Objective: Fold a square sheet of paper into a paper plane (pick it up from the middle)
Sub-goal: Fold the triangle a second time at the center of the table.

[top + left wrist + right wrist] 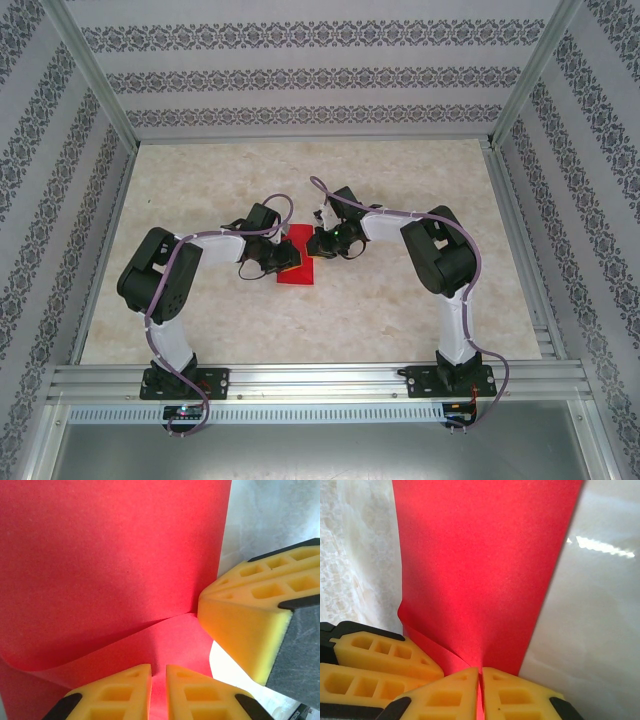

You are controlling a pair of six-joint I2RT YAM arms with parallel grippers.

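Tabletop (pixel 400 300): We see a big pale tabletop with a stone look. Patterned walls stand around it. Our two arms reach in from the near edge and meet in the middle.

Square sheet of paper (pixel 297 262): It is bright red and lies in the middle of the tabletop, between our two pincers. From above it looks narrower than a square, so we think it is already folded over. In the left wrist view the red sheet (pixel 110 560) has a flap that curves up off the layer below. In the right wrist view the sheet (pixel 485 565) runs away from us like a long strip.

Left pincer (pixel 283 256): It sits on the left side of the paper. Up close, our left pincer (pixel 158 692) is nearly closed, with red paper in the thin gap. We think it is pinching the paper there.

Right pincer (pixel 320 240): It sits at the far right part of the paper. Up close, our right pincer (pixel 479 692) is clenched on the right edge of the red sheet.

Step now: We think we are making an early fold, not a plane yet.

Next move: We judge that one pincer must hold the paper still while the other lays the flap flat and presses the crease. A slip would make the fold crooked.
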